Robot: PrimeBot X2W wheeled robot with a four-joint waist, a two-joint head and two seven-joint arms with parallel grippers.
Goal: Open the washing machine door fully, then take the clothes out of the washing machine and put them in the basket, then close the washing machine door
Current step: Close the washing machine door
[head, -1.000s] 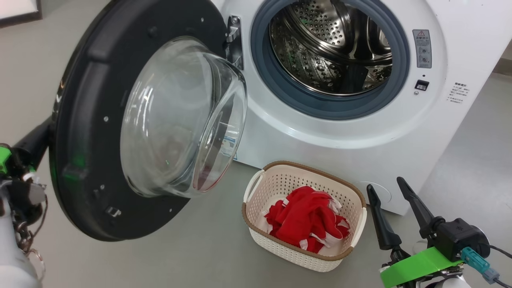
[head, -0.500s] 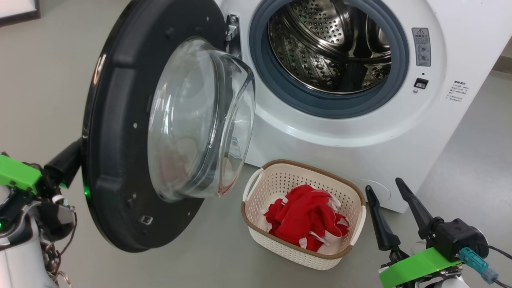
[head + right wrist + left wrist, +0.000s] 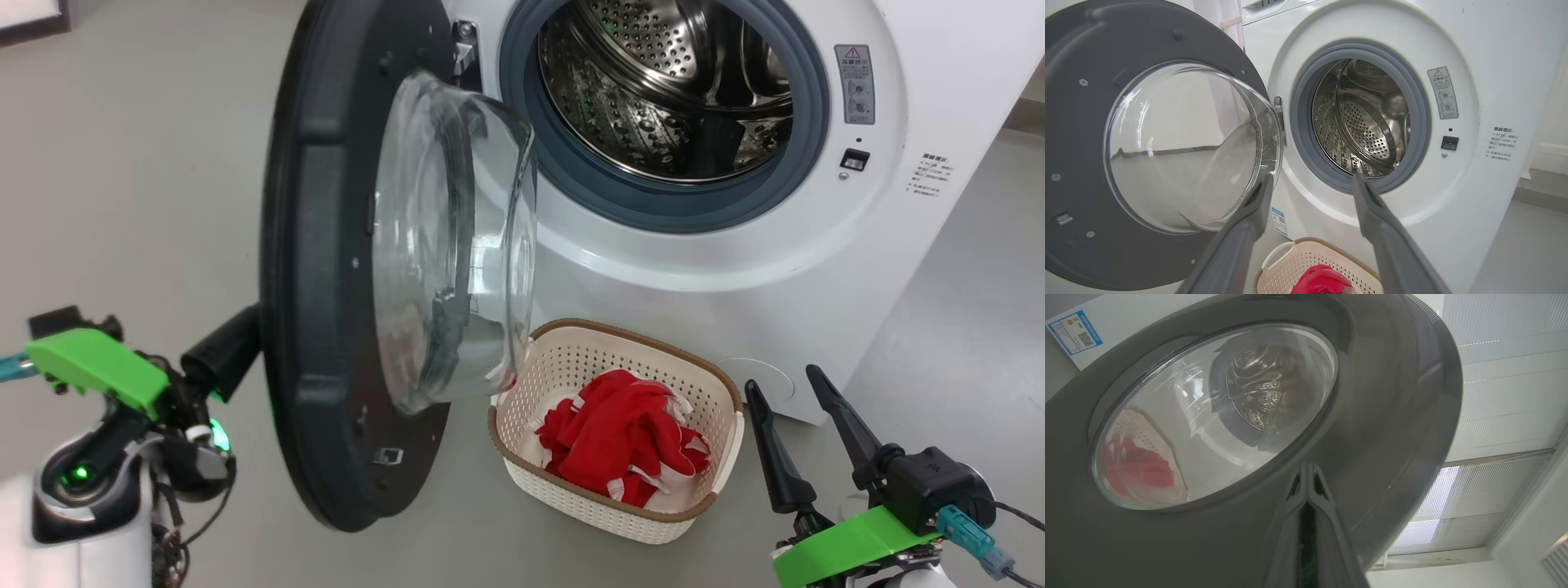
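Note:
The washing machine door (image 3: pixel 326 245) stands half open, its glass bowl (image 3: pixel 457 245) facing the steel drum (image 3: pixel 669 90) of the white washing machine (image 3: pixel 735 269). My left gripper (image 3: pixel 1308 473) is shut, its joined fingertips pressed against the door's glossy outer face. In the head view its fingers reach behind the door's left rim. The red clothes (image 3: pixel 620 441) lie in the cream basket (image 3: pixel 629 335) on the floor before the machine. My right gripper (image 3: pixel 782 380) is open and holds nothing, to the right of the basket. The drum looks bare inside.
Grey floor (image 3: pixel 122 163) spreads to the left of the door and right of the machine. The door's bowl hangs just over the basket's left rim. A blue energy label (image 3: pixel 1278 220) sits low on the machine front. Window blinds (image 3: pixel 1502 396) show past the door.
The door has swung to the right, toward the machine's opening, and now shows more edge-on. My left arm has followed it rightward behind the rim. The right gripper has stayed put.

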